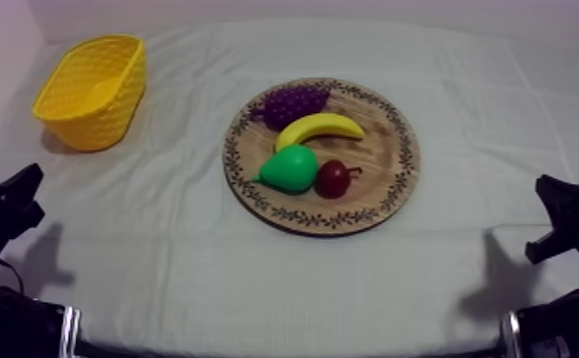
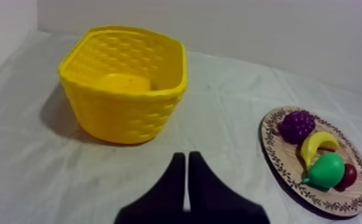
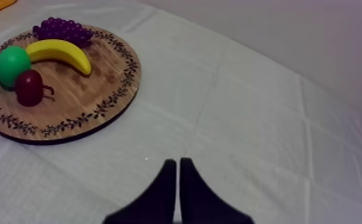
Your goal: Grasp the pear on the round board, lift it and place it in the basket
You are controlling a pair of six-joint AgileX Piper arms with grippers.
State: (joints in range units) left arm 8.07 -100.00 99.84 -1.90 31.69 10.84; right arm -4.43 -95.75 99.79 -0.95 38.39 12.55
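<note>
A green pear lies on the round wooden board in the middle of the table, beside a small red fruit, a banana and purple grapes. The yellow basket stands at the far left, with nothing in it. My left gripper is raised at the left edge, well away from the board. In the left wrist view my left gripper is shut on nothing, facing the basket and the pear. My right gripper is shut on nothing, short of the board and pear. The right gripper sits low right.
Grey-white cloth covers the table, with open room between the basket and the board and all along the front. A pale wall rises behind the table.
</note>
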